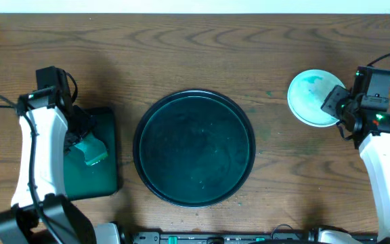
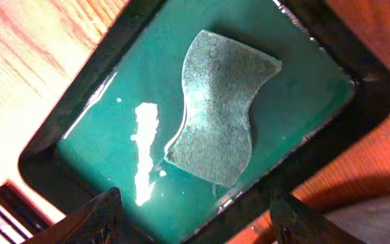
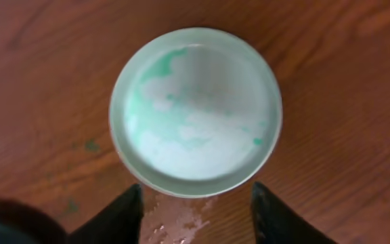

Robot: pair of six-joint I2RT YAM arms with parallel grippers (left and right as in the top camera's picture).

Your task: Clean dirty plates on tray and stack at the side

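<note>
Teal-smeared plate [image 3: 195,115] flat, face up

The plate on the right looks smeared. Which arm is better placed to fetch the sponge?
Left. The left hand hangs open directly over the sponge lying in the small tray. The right hand is across the table, open at the plate, with the round tray between them.

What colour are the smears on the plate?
Teal-green, on the white plate; clearest in right wrist view.
</note>
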